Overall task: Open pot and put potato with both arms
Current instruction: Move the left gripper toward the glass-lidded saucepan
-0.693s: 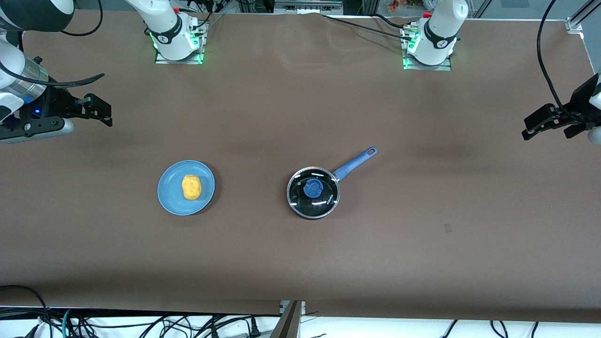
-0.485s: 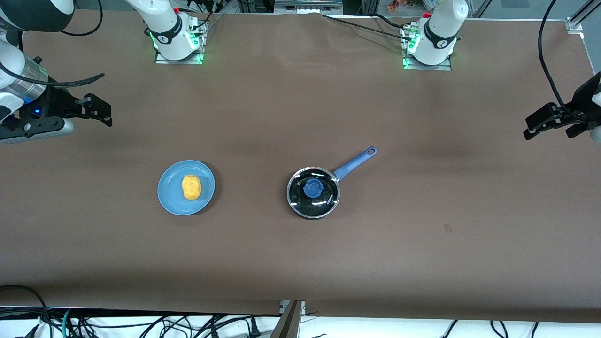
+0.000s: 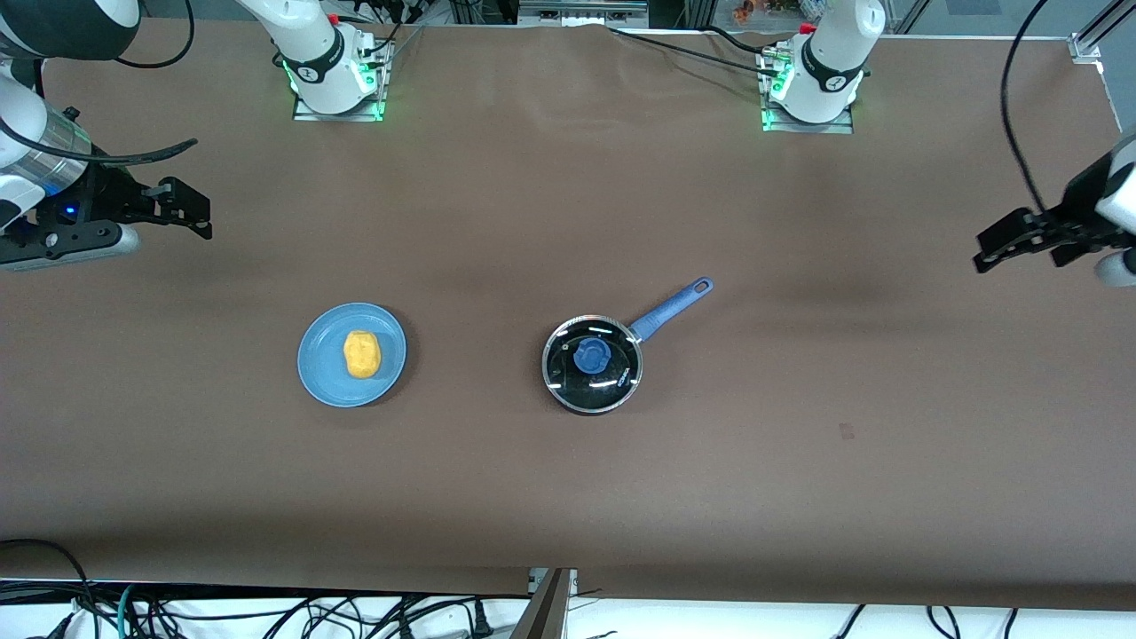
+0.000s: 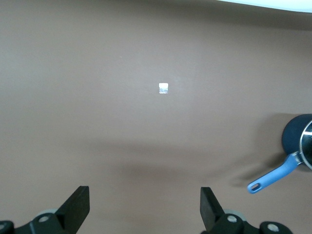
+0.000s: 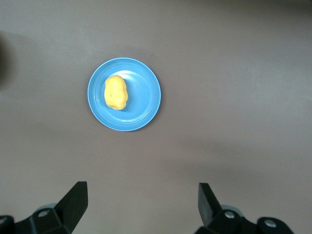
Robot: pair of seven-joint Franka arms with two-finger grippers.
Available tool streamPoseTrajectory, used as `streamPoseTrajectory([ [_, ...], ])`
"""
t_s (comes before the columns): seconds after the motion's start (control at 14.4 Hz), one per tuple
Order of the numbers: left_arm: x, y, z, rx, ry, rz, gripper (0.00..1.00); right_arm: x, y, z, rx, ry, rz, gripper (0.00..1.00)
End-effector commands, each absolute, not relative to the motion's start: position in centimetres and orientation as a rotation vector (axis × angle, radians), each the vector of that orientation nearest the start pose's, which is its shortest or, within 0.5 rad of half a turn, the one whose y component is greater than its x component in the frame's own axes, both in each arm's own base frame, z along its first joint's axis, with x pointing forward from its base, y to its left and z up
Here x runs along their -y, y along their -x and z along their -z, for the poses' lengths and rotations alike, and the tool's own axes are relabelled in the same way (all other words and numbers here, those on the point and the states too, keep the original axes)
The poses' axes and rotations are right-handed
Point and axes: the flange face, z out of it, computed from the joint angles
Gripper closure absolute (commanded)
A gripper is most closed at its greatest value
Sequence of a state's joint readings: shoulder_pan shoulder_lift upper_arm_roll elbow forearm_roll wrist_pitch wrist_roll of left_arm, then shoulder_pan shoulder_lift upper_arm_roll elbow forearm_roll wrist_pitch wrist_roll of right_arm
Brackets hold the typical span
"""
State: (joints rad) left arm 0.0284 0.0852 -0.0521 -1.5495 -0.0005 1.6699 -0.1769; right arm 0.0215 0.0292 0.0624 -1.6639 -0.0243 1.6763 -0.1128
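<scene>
The black pot (image 3: 592,364) stands mid-table with its glass lid and blue knob (image 3: 590,356) on; its blue handle (image 3: 672,309) points toward the left arm's end. Part of the pot shows in the left wrist view (image 4: 298,146). The yellow potato (image 3: 361,353) lies on a light-blue plate (image 3: 319,373), also seen in the right wrist view (image 5: 116,92). My left gripper (image 3: 994,244) is open and empty, up over the table's left-arm end. My right gripper (image 3: 186,211) is open and empty over the right-arm end (image 5: 141,195).
The brown table (image 3: 568,497) holds only the plate and the pot. A small pale mark (image 3: 847,431) lies on the cloth nearer the front camera than the left gripper, also in the left wrist view (image 4: 163,88). Cables hang along the table's front edge.
My left gripper has moved a little toward the pot. The right arm, the pot and the potato have not moved.
</scene>
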Motion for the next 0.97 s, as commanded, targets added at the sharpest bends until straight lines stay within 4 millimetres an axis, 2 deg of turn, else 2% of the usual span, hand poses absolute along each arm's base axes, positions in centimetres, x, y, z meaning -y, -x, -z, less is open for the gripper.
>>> streamPoseTrajectory([
  [0.0,6.0,-60.0,-58.1,0.326,3.143,0.009,0.0,-4.3,-56.8,-57.6,0.295,3.159,-0.034,0.0],
  [0.14,8.6,-61.0,-57.8,0.368,3.141,0.014,0.0,-4.3,-56.8,-57.7,0.296,3.157,-0.032,0.0],
  [0.35,14.0,-61.9,-55.1,0.448,3.111,-0.034,0.0,-4.3,-56.8,-57.7,0.294,3.159,-0.032,0.0],
  [0.55,19.3,-61.8,-51.7,0.508,3.056,-0.08,0.0,-4.4,-56.8,-57.7,0.296,3.157,-0.032,0.0],
  [0.69,20.7,-62.7,-50.9,0.582,3.045,-0.079,0.0,-4.3,-56.8,-57.7,0.294,3.157,-0.032,0.0],
  [0.83,24.0,-62.6,-48.3,0.525,3.028,-0.113,0.0,-4.3,-56.8,-57.7,0.296,3.157,-0.032,0.0],
  [0.9,24.7,-62.7,-47.0,0.525,3.018,-0.137,0.0,-4.3,-56.8,-57.7,0.294,3.159,-0.032,0.0],
])
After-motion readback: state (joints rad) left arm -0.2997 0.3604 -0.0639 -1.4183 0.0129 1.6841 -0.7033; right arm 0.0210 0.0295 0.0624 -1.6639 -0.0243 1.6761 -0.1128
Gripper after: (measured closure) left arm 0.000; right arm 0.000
